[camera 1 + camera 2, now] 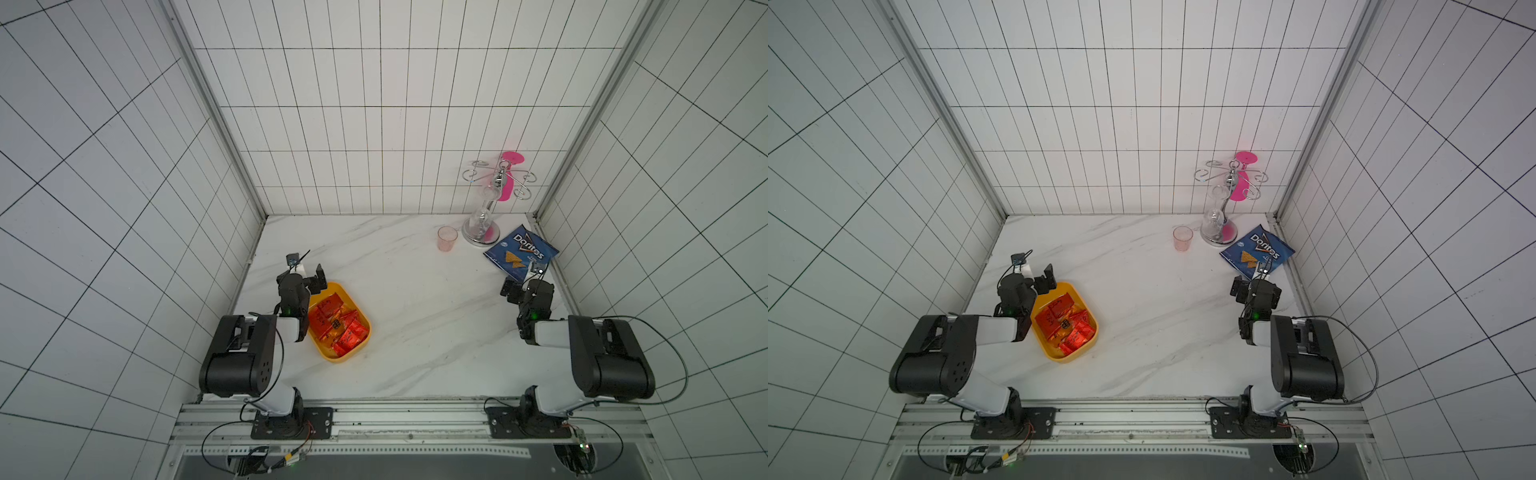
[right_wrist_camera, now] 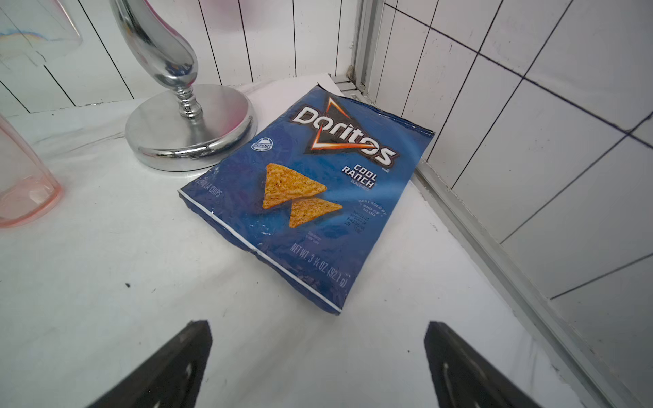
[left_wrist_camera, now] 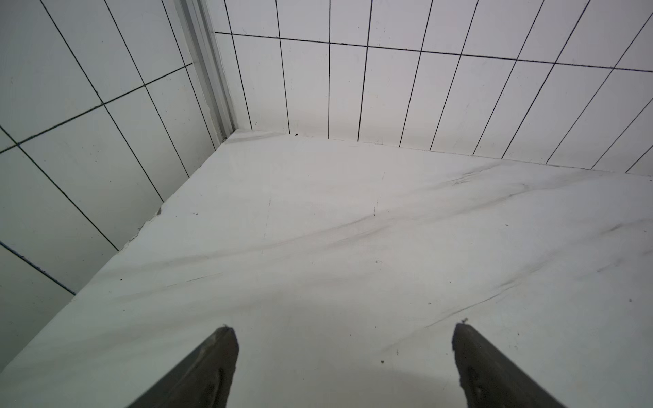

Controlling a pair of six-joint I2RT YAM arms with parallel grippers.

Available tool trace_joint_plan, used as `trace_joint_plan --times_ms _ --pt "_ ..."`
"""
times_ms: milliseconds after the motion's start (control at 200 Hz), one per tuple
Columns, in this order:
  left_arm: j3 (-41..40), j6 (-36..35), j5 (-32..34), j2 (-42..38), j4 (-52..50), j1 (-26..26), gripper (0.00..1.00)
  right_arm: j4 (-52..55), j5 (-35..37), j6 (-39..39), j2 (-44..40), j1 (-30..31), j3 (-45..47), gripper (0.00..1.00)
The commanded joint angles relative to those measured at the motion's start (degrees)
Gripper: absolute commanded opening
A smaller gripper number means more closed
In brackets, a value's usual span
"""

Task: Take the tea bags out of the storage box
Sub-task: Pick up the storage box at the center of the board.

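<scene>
Left gripper and right gripper hang apart, empty. Tea bags overlap in the box, so a pinch may slip, lift two, or drag the box

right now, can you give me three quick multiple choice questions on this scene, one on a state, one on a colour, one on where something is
1. The left gripper is: a) shut on something; b) open and empty; c) shut and empty.
2. The chip bag is: a) blue; b) green; c) red.
3. The tea bags lie: a) in the left gripper; b) under the chip bag; c) in the storage box.

Answers:
1 b, in the left wrist view its fingers stand wide apart with nothing between them.
2 a, the right wrist view shows a blue wrapper.
3 c, in both top views all the tea bags sit inside the storage box.
</scene>
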State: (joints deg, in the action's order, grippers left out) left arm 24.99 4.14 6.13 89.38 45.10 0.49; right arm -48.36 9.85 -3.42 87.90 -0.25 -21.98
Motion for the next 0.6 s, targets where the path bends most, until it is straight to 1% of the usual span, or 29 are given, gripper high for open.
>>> trace_joint_plan --times_ms 0,525,595 --pt "0.4 0.4 -0.9 -0.1 -0.2 0.3 0.98 0.2 -0.1 0.3 0.2 0.4 -1.8 0.99" --pt "0.5 0.5 -0.9 0.0 -0.4 0.4 0.98 0.2 -0.3 0.2 0.2 0.4 -1.8 0.99" --pt "0.8 1.4 1.8 0.0 -1.1 0.3 0.98 0.6 -1.3 -0.2 0.3 0.1 -2.1 0.99"
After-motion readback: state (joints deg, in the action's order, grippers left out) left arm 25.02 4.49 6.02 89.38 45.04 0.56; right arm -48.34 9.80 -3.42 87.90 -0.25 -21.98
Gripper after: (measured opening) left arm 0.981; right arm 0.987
